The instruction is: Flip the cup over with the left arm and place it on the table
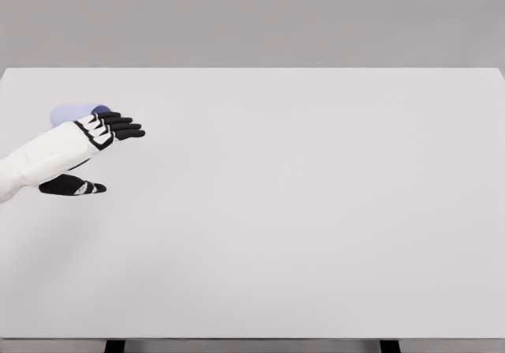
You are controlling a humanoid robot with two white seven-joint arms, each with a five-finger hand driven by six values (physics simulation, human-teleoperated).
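Table: a wide white top filling most of the head view, plain and matte, running off the picture at both sides
Far edge: a straight line across the upper part, rounded slightly at the far left corner and the far right corner
Near edge: a thin grey lip along the bottom of the picture
Legs: two short dark stubs under the near edge — one toward the left, one toward the right
Wall: flat grey behind the table, no seam or window showing
Light: soft and even — the surface dims a little toward the near edge
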